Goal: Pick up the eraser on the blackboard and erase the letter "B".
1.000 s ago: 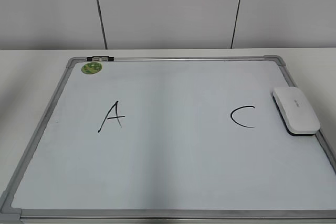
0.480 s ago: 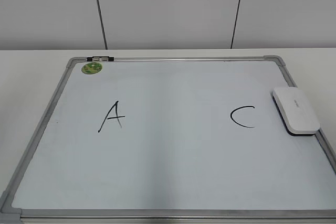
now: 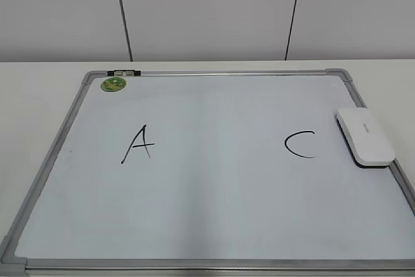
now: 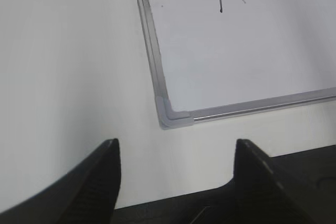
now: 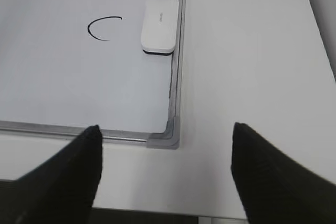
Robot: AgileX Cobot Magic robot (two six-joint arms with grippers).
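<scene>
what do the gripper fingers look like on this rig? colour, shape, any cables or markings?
Only the wrist views show them. Left gripper: two matte black fingers with a faint ribbed texture, wide at the base and tapering to blunt tips. Right gripper: the same black tapered fingers, blurred. No cables, markings or labels show. The arms themselves are out of view.

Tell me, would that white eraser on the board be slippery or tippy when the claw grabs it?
The eraser looks like smooth plastic, so it may be somewhat slippery. It lies low and flat on the blackboard, so it probably won't tip or roll. Its shape suggests a stiff, light block.
</scene>
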